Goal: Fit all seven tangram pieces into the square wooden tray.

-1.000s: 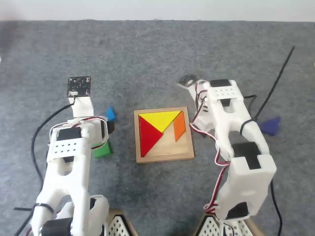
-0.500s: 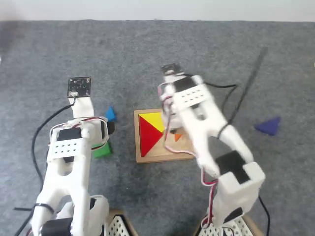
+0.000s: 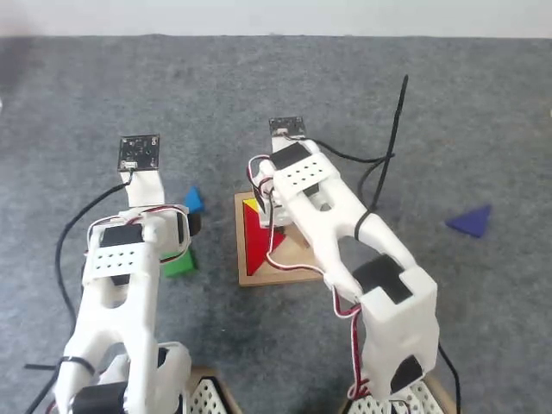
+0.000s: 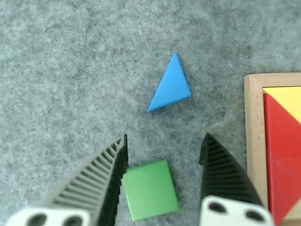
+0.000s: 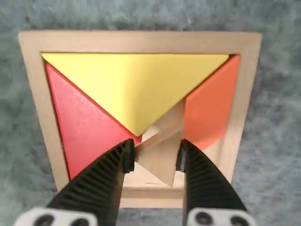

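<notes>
The tray lies on the grey surface between the arms. A yellow triangle, a red triangle and an orange piece are seated in it. The right gripper is held over the tray's bare part, its fingers clenched, it seems, on a pale triangle. The left gripper is held over a green square with its fingers spread to either side of it and not touching. A blue triangle lies just beyond, and a purple triangle lies well apart on the far side of the tray.

The pieces are judged to be thin, stiff and light, with smooth faces that may slip. Each is best pinched across its edges. The square should be taken across two parallel sides, a triangle across its long side and the opposite corner. A flat, level release is called for, since a tilted piece may jam against its neighbours.
</notes>
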### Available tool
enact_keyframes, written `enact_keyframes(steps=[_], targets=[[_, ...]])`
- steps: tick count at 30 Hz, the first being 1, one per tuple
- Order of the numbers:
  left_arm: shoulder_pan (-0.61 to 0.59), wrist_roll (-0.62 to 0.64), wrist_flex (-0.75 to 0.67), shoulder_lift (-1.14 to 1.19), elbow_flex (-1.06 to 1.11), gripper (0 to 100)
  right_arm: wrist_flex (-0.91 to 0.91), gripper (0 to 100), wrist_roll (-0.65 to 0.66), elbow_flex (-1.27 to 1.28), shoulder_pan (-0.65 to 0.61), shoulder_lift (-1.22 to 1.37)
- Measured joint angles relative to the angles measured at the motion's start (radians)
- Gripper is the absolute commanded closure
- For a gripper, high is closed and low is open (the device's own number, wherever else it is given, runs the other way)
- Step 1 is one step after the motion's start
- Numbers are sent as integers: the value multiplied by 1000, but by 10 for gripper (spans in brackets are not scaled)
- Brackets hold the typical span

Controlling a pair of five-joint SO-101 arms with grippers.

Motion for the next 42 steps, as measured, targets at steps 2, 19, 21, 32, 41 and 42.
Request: enact_keyframes(steps=[2,19,21,32,41,42], targets=[[0,0,0,0,0,754,0,686,0,-6,-3,15],[0,0,0,0,0,754,370,585,101,-278,23,31],[0,0,0,0,0,754,404,682,152,-328,103,29],[0,0,0,0,0,754,239,745,480,-29,471,-236],[-69,-29,193,14,-186,686,-219,745,512,681,594,-701],[-52,-48,232,34,-204,687,-273,745,512,786,592,-750]])
